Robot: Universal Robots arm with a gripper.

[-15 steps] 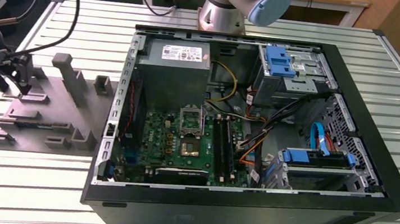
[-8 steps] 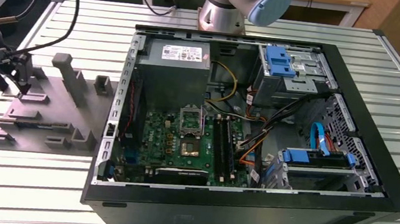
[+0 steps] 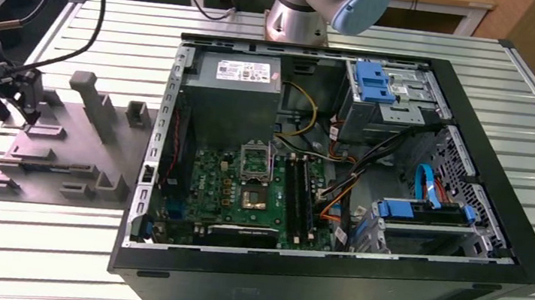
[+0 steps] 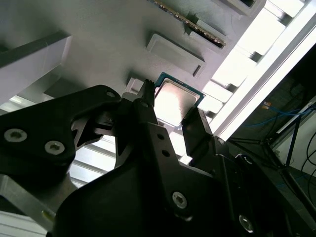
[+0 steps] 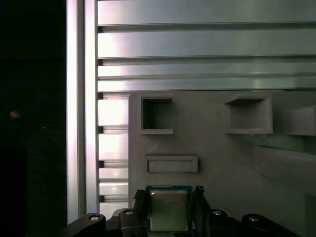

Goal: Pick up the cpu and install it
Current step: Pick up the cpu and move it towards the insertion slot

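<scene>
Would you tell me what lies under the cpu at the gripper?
The grey moulded tray lies beneath the cpu, which sits at the gripper. The patch directly under the chip is covered, so whether it rests in a pocket cannot be seen.

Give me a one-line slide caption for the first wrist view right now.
Gripper at the small flat square silver-topped cpu, grey moulded plastic tray and slatted aluminium table behind.

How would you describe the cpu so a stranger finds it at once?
Find the grey moulded tray on the exterior view's left of the open computer case. The cpu is at the tray's corner, at the gripper. It alone is a flat, shiny silver square with a thin dark rim; its neighbours are dull grey pockets.
</scene>
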